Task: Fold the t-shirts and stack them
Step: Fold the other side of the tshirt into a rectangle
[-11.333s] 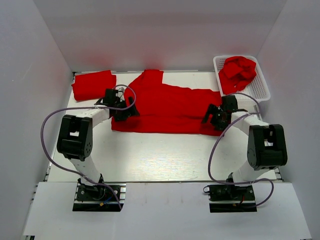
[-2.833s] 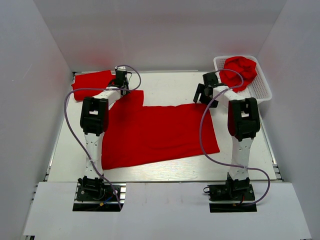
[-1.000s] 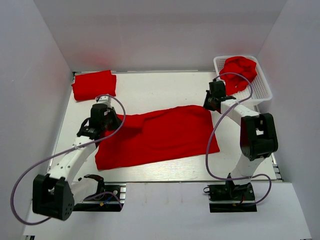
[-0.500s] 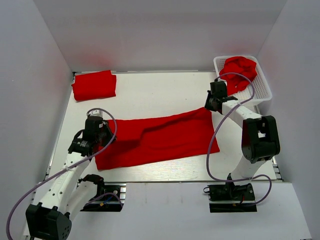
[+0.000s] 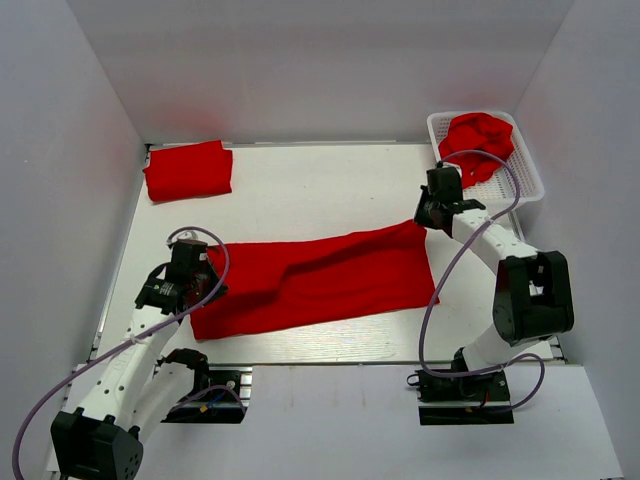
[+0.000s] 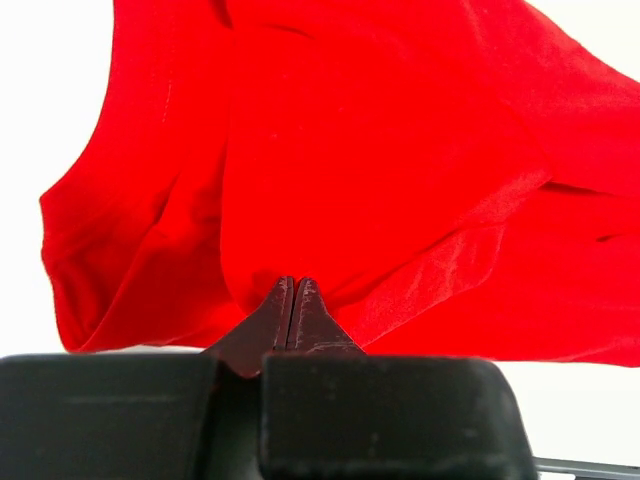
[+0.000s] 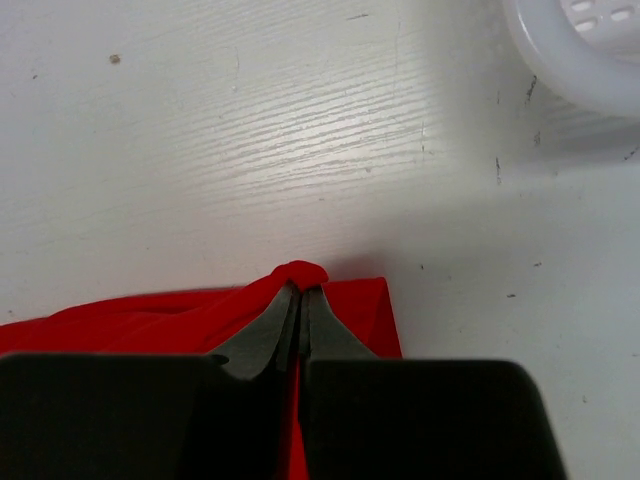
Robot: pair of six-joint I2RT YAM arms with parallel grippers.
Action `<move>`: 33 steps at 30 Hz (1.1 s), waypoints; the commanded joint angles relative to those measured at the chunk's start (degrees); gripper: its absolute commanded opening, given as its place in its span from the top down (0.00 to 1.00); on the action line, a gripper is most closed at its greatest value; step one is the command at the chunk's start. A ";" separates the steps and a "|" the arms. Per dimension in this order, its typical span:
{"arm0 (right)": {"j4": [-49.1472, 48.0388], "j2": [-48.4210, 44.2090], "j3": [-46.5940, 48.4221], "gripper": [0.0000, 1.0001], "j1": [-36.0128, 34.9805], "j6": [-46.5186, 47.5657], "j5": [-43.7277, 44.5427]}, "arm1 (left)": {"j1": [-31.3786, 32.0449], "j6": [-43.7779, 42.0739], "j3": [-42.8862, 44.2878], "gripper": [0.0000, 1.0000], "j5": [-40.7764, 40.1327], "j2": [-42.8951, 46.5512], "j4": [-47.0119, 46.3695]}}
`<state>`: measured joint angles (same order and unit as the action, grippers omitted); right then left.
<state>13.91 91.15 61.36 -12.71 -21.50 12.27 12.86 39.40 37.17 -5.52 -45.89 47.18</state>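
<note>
White walls, white wood-grain table: L gripper & R gripper both pinched tight on opposite ends of the t-shirt mid-table, 1 folded t-shirt far-left corner, basket far-right.

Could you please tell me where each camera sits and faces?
Top external: high behind the bases, looking down at the table; left arm and right arm show.
Left wrist: on that wrist, facing along shut fingers into the spread t-shirt.
Right wrist: on that wrist, facing down past shut fingers at the t-shirt's corner, basket rim.
Shared: all three show the spread t-shirt.
</note>
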 commanded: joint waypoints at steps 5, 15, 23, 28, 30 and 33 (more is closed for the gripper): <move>0.59 -2.65 -3.00 1.00 0.32 -1.00 3.81 | -0.29 0.86 -0.07 1.00 -0.99 0.98 1.69; 2.52 -2.65 -6.52 0.10 0.49 -5.57 11.01 | -0.29 3.32 1.68 0.06 0.33 -2.63 6.52; 3.75 -9.15 -5.64 0.10 0.23 -4.61 10.67 | -0.29 1.57 4.93 0.00 -1.42 -2.01 5.48; 2.20 -8.45 -3.88 0.10 -0.30 1.60 -0.81 | -0.29 -1.07 4.93 0.00 1.21 -9.54 -5.92; -0.62 -8.19 -4.32 0.10 -0.65 3.73 -8.18 | -0.29 -1.86 4.41 0.00 2.78 -12.81 -9.72; -3.19 -4.85 -3.27 0.10 -2.05 6.45 -19.71 | -0.29 -2.40 4.40 0.00 3.32 -20.08 -15.35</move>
<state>14.90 83.92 55.83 -13.37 -20.01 6.52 12.82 38.70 40.36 -4.08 -61.54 40.34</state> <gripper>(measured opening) 0.904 0.995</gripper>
